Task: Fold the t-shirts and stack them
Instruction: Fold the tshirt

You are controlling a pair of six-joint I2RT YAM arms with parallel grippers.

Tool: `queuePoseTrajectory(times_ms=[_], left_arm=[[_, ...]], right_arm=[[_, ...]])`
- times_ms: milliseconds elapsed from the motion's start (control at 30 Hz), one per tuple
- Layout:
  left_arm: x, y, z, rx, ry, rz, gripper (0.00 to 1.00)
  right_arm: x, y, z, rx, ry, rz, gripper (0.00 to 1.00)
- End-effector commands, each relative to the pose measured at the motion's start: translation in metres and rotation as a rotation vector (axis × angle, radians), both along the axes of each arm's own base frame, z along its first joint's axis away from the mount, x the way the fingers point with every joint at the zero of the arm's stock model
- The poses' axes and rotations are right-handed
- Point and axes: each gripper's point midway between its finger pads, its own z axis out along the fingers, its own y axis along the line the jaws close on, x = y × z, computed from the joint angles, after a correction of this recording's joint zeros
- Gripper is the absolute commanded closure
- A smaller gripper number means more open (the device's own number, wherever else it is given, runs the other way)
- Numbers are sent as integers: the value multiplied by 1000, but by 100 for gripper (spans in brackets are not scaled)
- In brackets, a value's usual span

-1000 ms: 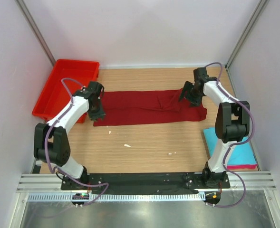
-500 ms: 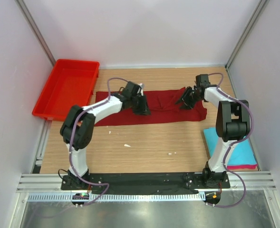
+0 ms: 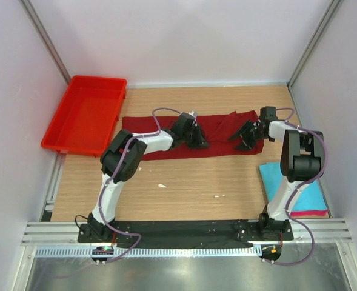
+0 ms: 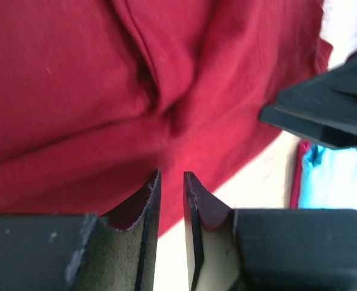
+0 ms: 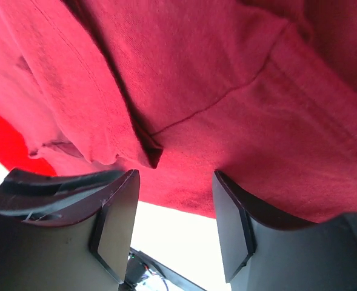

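A dark maroon t-shirt (image 3: 160,134) lies spread as a long strip across the far half of the table, creased near its middle. My left gripper (image 3: 196,138) hovers low over that middle; in the left wrist view its jaws (image 4: 171,174) stand a narrow slit apart at the cloth's near edge (image 4: 105,91), with nothing between them. My right gripper (image 3: 249,134) is at the shirt's right end, open wide (image 5: 175,176) over the hem (image 5: 239,121), holding nothing. A folded turquoise t-shirt (image 3: 290,185) rests on a pink one (image 3: 314,213) at the right.
A bright red plastic tray (image 3: 84,115) sits at the far left edge of the table. Small white scraps (image 3: 162,185) lie on the wood near the middle. The right arm's black gripper (image 4: 323,115) shows close by in the left wrist view.
My left gripper has swept right along the maroon shirt from its left end to its middle and narrowed. The right gripper has shifted a little right and lower, and the shirt's right end lies much as before.
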Motion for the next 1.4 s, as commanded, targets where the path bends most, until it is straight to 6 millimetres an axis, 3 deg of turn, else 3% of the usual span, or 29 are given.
queuePoseTrajectory(times_ms=[0, 200, 600, 1100, 1200, 1367], left_arm=[[29, -15, 28, -64, -109, 51, 78], [40, -11, 31, -47, -135, 97, 78], [62, 10, 33, -25, -111, 167, 78], [64, 11, 17, -24, -60, 169, 79], [65, 11, 15, -22, -56, 172, 79], [64, 13, 18, -15, -63, 164, 79]], right_arm=[[14, 7, 25, 53, -102, 6, 43], [21, 11, 31, 92, -123, -8, 48], [27, 14, 14, 122, -94, -21, 50], [32, 27, 6, 165, -87, -26, 57], [32, 27, 4, 165, -82, -26, 62], [29, 29, 13, 173, -80, -25, 83]])
